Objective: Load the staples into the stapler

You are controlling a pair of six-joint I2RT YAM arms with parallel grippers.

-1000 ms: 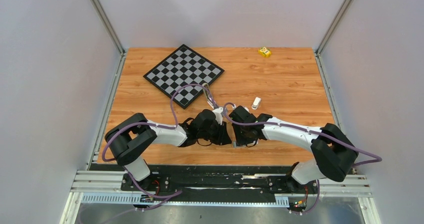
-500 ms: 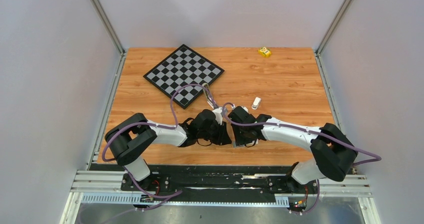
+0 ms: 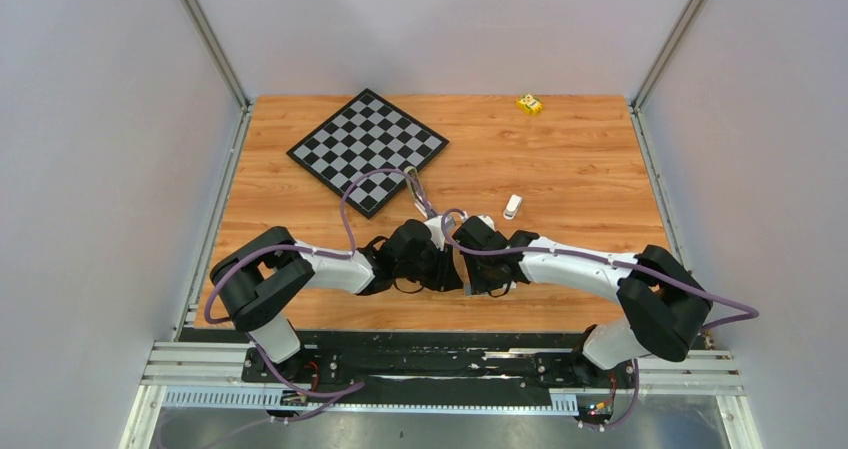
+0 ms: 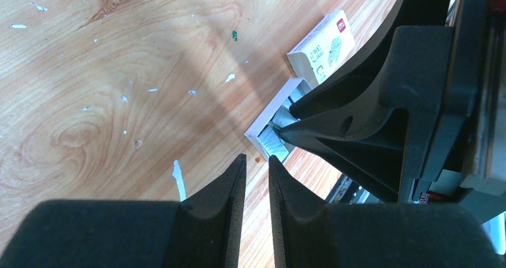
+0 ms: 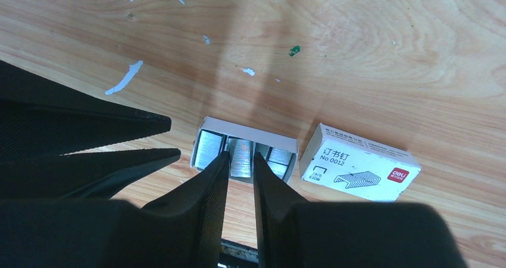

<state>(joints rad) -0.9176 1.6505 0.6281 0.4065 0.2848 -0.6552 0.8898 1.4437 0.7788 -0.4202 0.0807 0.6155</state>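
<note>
while my right gripper (image 5: 240,160) pinches in on the middle strip of staples (image 5: 241,155) in the white tray (image 5: 247,129), lower centre of the wrist view, nothing's lifted yet. my left gripper (image 4: 256,169) hangs nearly closed, empty. the stapler (image 3: 512,206) sits untouched right of centre up top, so loading's all ahead.

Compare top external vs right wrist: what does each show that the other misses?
Only top external: the chessboard, the yellow block, the stapler lying apart on the table.
Only right wrist: the staples in an open white tray, the right tool straddling the middle strip, the labelled box beside it.
Both: the wooden table and both arms.
</note>
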